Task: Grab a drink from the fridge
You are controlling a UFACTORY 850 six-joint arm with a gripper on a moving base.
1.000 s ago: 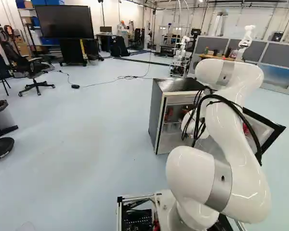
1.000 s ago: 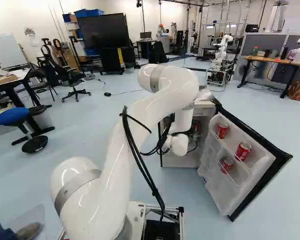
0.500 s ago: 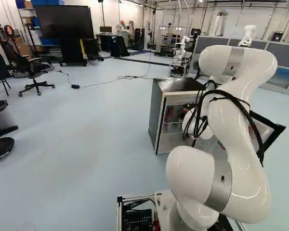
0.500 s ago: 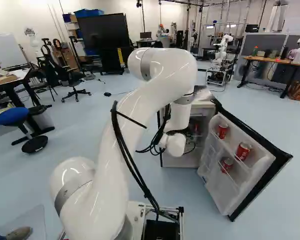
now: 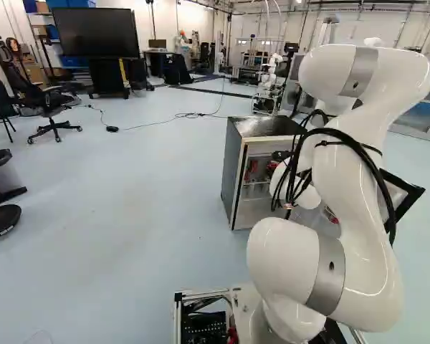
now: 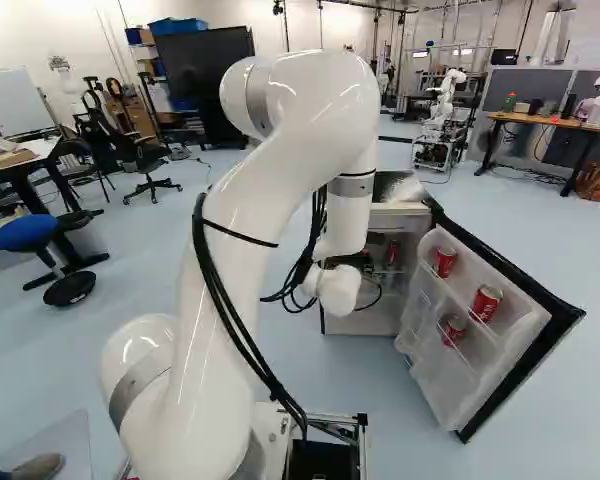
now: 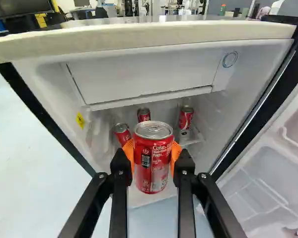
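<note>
Wrist view | tool is clamping upright red drink can at mouth of fridge | clean retreat is probably needing steady squeeze, level can, path clearing open door

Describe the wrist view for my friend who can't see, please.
A black gripper holds a red drink can upright between its orange pads, at an open white fridge. Three more red cans show farther inside, beyond the held one. The fridge door hangs open.
</note>
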